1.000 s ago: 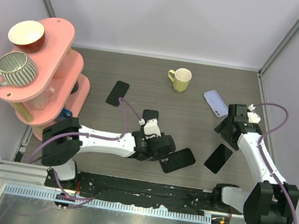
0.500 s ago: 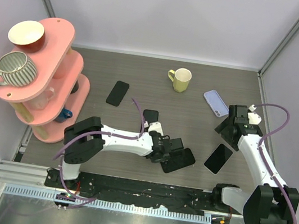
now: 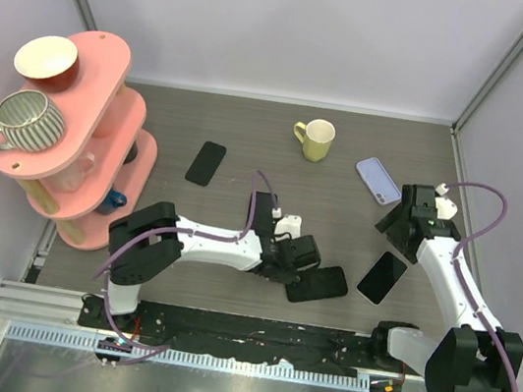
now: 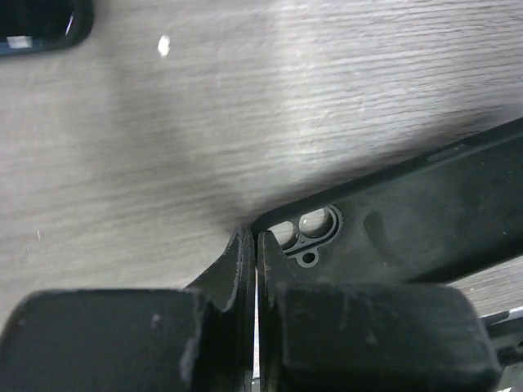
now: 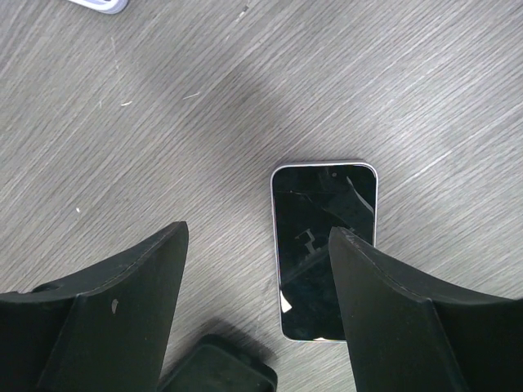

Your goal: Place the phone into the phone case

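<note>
The black phone case [image 3: 319, 284] lies open side up near the table's front, its camera cutout showing in the left wrist view [image 4: 309, 225]. My left gripper [image 3: 298, 254] [image 4: 257, 235] is shut on the case's corner rim, one finger inside and one outside. The phone [image 3: 382, 277] [image 5: 325, 245], dark screen up with a pale rim, lies flat to the right of the case. My right gripper [image 3: 404, 225] [image 5: 260, 232] hovers open above the phone's far end, holding nothing. A corner of the case [image 5: 219, 369] shows below it.
A lavender phone-shaped item [image 3: 377, 180] lies behind the right gripper. A yellow mug [image 3: 315, 139] stands at the back centre. Another black phone [image 3: 206, 162] lies left of centre, and a small black item [image 3: 262, 202] sits behind the left arm. A pink shelf [image 3: 104, 121] with cups fills the left.
My left gripper has moved down to the case's corner and shut on its rim. The case has shifted slightly to the right. The right arm has barely moved.
</note>
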